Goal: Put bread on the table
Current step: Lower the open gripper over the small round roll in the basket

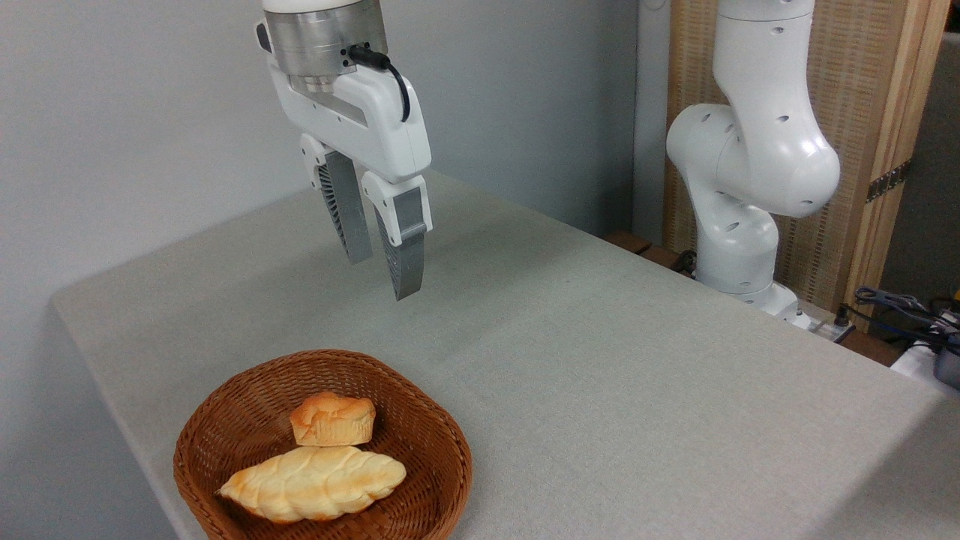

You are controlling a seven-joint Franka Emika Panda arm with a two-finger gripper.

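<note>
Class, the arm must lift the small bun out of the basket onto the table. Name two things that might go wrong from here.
1. The bread touches the braided loaf, so the open jaws may nudge or catch the loaf.
2. The wicker basket has raised sides; a finger may hit its rim.

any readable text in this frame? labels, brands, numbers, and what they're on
None: no legible word, brand, number or sign anywhere.
End effector: plain white and grey housing, no marking readable.
Arm: plain white, no logo visible.
Basket, bread, braided loaf, table: no print.
Cables and gear at the right edge: too small to tell.
</note>
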